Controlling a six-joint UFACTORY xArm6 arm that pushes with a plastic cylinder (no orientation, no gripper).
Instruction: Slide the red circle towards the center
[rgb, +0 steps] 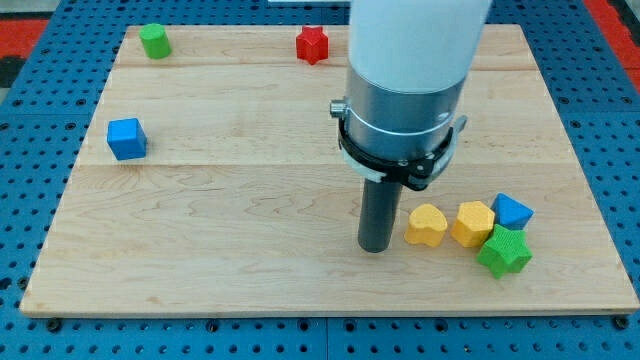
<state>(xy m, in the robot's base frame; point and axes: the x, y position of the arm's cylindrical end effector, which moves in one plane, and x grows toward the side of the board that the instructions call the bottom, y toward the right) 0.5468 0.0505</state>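
No red circle shows in the camera view; the wide arm body (410, 80) hides part of the board's upper middle. My tip (376, 248) rests on the wooden board (250, 210), right of centre toward the view's bottom. It stands just left of a yellow heart block (426, 226), with a small gap between them. The only red block in sight is a red star (312, 44) near the view's top edge, far above my tip.
Right of the heart sit a yellow hexagon (473, 222), a blue block (512, 211) and a green star (504, 251), bunched together. A blue cube (126, 138) lies at the left. A green block (153, 40) sits at the top left corner.
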